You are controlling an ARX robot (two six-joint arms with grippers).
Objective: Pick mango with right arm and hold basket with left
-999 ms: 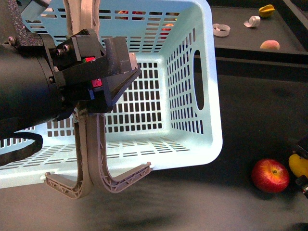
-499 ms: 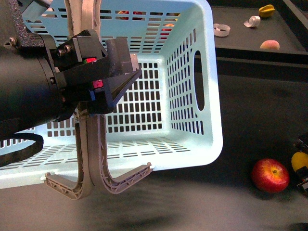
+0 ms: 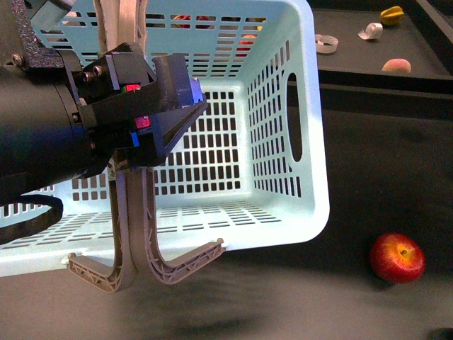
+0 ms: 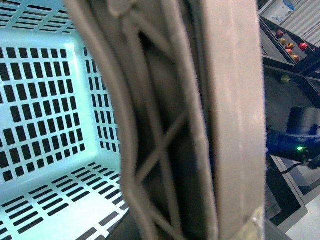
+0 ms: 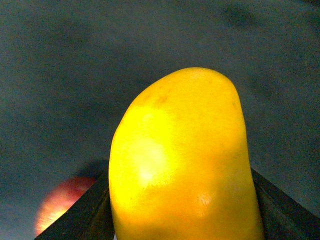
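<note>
robot lab staged as shop: black tabletop (image 3: 368, 163), blue shopping basket (image 3: 311, 177), fruit (image 4: 302, 46) on shelves (image 4: 270, 50).

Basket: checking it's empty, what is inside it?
Only bare slotted floor shows inside the basket, no fruit. The left arm covers its left part, which cannot be checked.

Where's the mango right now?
Not in the front view; the right wrist view shows the mango held in the right hand, over the dark table, with the red apple beyond it.
</note>
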